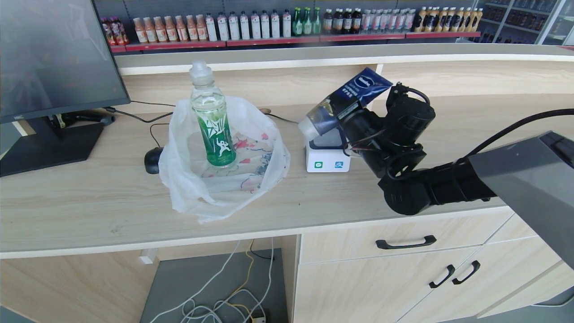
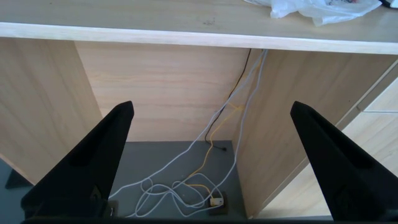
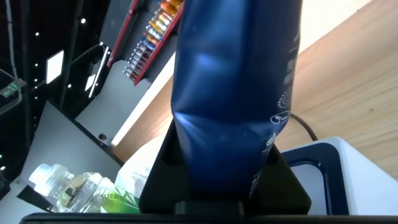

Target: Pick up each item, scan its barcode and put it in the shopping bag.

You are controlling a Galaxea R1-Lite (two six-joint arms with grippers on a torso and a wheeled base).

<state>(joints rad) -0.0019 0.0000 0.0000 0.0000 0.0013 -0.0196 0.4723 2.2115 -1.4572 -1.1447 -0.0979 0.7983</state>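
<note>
The right end effector (image 1: 349,117) pinches a blue tube (image 1: 358,92) above the scanner (image 1: 327,159) — a green bottle (image 1: 214,130) stands in the shopping bag (image 1: 188,188). The left end effector (image 2: 211,109) hangs spread in front of the counter (image 2: 155,31) edge.

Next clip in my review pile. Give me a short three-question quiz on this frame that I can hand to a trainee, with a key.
1. True or false: the green bottle stands upright inside the shopping bag.
2. Multiple choice: what is the right gripper clamped on?
A. the blue tube
B. the green bottle
C. the shopping bag
3. Fill in: the blue tube's cap end is tilted down toward the white ____ on the counter.

Key
1. True.
2. A.
3. scanner.
</note>
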